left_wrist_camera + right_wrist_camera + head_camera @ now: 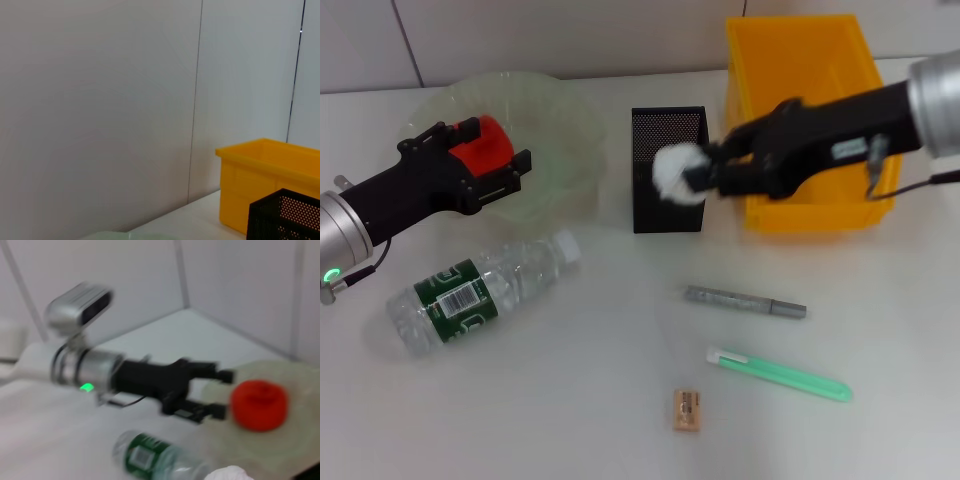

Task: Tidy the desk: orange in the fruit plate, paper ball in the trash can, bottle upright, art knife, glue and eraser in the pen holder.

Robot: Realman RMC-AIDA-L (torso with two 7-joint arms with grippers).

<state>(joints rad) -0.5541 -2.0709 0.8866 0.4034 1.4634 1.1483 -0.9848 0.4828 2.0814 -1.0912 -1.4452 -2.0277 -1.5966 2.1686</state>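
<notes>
Gripping paper ball (678, 173), right pincer (697, 174), seemingly.

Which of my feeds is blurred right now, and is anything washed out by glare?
Right wrist view: smeared throughout; the left gripper, red-orange round fruit and clear plastic bottle with green label all have soft edges. Head view: sharp, apart from the right gripper and the white crumpled paper ball in it, slightly fuzzy. Left wrist view: crisp, even light. No glare anywhere.

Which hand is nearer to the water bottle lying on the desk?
Left. The left hand hovers at the fruit plate just behind the bottle; the right hand holds the paper ball by the pen holder, farther off.
</notes>
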